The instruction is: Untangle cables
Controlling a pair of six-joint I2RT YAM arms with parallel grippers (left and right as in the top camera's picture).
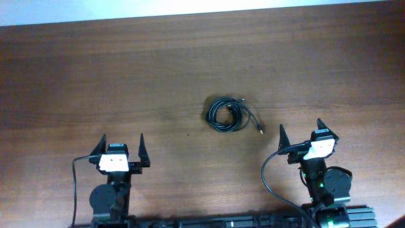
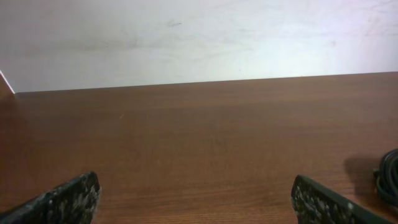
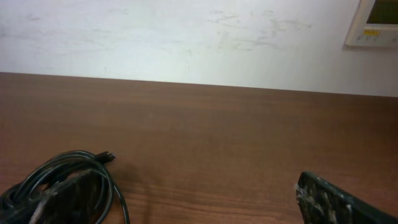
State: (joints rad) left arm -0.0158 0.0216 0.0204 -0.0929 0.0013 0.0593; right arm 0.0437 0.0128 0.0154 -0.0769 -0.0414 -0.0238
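The cables (image 1: 226, 115) lie as one small black coil on the brown table (image 1: 126, 76), right of centre, with one tail ending in a plug (image 1: 261, 131). My left gripper (image 1: 121, 140) stands open near the front left, well apart from the coil. My right gripper (image 1: 301, 126) stands open at the front right, a short way right of the plug. In the left wrist view both fingers (image 2: 68, 199) frame bare wood, and a bit of the cables (image 2: 388, 177) shows at the right edge. In the right wrist view the cables (image 3: 62, 186) fill the lower left corner and one finger (image 3: 336, 202) shows at the lower right.
A pale wall (image 3: 186, 31) rises behind the table's far edge, with a white wall panel (image 3: 376, 25) at the upper right. Thicker black arm wires (image 1: 269, 171) loop beside each arm base at the table's front.
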